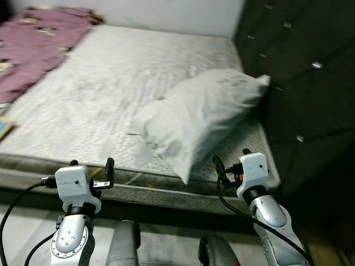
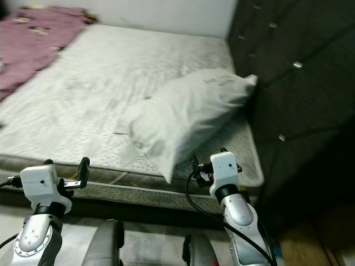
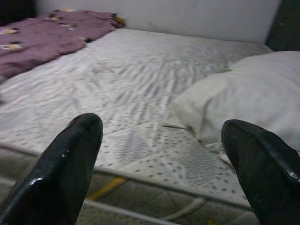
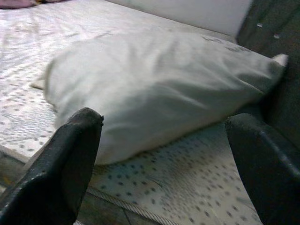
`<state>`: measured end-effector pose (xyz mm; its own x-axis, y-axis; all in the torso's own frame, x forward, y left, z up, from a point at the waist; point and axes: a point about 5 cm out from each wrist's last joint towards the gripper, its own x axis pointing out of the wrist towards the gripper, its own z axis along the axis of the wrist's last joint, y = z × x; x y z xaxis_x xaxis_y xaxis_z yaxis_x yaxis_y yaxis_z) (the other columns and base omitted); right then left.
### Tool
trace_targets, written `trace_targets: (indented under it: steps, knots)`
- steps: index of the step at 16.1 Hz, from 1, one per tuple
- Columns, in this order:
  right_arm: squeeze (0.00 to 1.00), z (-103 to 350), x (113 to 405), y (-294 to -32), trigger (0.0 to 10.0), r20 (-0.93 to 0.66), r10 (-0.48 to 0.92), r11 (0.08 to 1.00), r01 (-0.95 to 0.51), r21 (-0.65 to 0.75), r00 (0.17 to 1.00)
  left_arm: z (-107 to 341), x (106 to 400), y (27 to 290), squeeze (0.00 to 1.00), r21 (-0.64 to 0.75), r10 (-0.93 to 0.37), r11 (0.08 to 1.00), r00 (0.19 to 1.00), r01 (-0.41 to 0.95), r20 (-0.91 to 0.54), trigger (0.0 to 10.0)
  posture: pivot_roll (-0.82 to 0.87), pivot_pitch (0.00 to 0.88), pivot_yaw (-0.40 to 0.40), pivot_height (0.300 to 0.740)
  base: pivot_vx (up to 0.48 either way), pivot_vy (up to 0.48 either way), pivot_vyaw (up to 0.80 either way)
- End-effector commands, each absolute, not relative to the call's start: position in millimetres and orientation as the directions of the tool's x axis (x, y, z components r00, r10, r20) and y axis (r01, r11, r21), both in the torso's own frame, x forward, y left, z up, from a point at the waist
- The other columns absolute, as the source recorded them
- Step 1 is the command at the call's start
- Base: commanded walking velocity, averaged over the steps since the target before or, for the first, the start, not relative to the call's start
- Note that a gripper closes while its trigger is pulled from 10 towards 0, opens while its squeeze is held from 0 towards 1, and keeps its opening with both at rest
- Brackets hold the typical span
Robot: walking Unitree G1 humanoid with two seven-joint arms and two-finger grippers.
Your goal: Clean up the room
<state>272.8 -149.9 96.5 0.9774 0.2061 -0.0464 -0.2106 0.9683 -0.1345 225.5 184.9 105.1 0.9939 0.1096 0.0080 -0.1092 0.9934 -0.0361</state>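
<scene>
Both sets of jaws are spread wide and hold nothing. The right gripper (image 4: 161, 164) points straight at the pillow (image 1: 202, 113), which lies crooked on the mattress (image 1: 111, 83), one corner against the dark headboard (image 1: 299, 72) and the other hanging toward the near edge. That's probably the thing to fix, hence the arms raised at the bedside. The left gripper (image 3: 159, 159) faces the bare mattress beside the pillow, touching nothing. Further off, a purple blanket (image 1: 33, 39) sits bunched at the far left corner, likely next to tidy.
</scene>
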Motion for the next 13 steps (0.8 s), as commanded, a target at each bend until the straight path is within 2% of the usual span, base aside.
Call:
trace_targets:
  steps: [1, 10, 13]
  knots:
    - [0.00, 97.6, 273.8, -150.3, 10.0, -0.044, 0.216, 0.965, -0.220, -0.141, 0.975, 109.6, 226.9, 182.1, 0.00, -0.040, 0.105, 0.994, 0.994, -0.104, 0.026, 10.0, -0.02, 0.085, -0.043, 0.612, 0.000, 0.000, 0.00]
    - [0.00, 98.4, 274.8, -147.1, 10.0, -0.038, 0.251, 0.959, -0.254, -0.127, 0.967, 111.8, 230.4, 180.7, 0.00, -0.043, 0.094, 0.995, 0.995, -0.092, 0.033, 10.0, -0.02, 0.088, -0.039, 0.517, 0.000, 0.000, 0.00]
    - [0.00, 98.9, 276.0, -147.2, 10.0, -0.036, 0.249, 0.960, -0.252, -0.124, 0.968, 114.0, 232.4, 179.6, 0.00, -0.044, 0.087, 0.995, 0.995, -0.085, 0.042, 10.0, -0.02, 0.099, -0.038, 0.517, 0.000, 0.000, 0.00]
